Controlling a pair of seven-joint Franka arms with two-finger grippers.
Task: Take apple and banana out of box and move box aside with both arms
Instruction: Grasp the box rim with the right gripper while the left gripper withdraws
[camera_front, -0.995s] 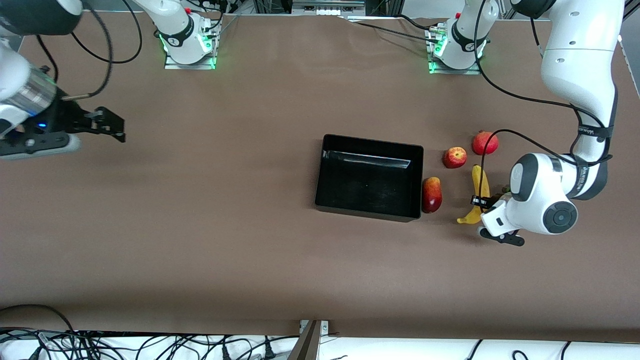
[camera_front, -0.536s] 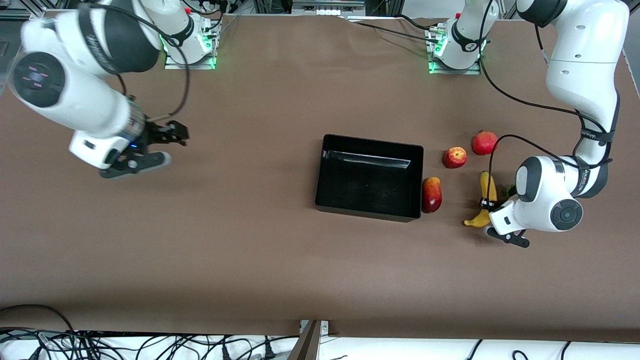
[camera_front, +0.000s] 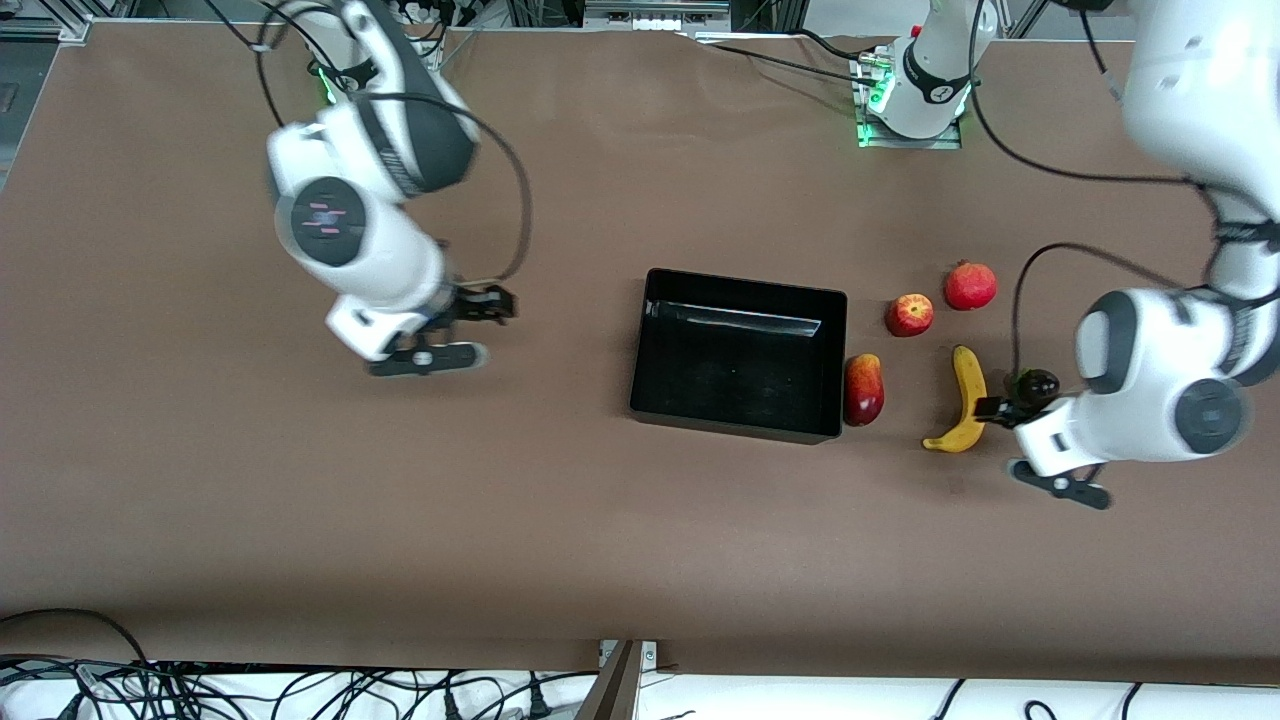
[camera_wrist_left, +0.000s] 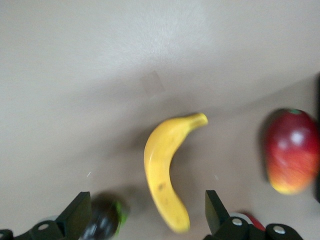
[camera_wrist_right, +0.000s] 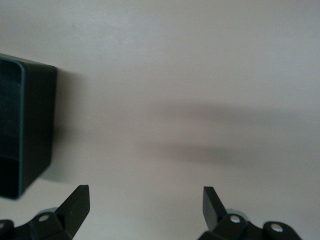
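Observation:
The yellow banana lies on the table between a red mango and my left gripper. In the left wrist view the banana lies loose between the wide-open fingers of the left gripper, touching neither. The red apple with yellowish patches sits farther from the front camera than the banana. The glossy black box stands mid-table beside the mango. My right gripper hangs open and empty over bare table toward the right arm's end, and the box shows at the edge of the right wrist view.
A round red fruit sits beside the apple, toward the left arm's end. A small dark object with a green patch lies beside the left gripper and next to the banana. The mango rests by the box wall.
My left gripper has opened and let go of the banana, then drawn back toward the left arm's end. My right arm has swung in across the table toward the box.

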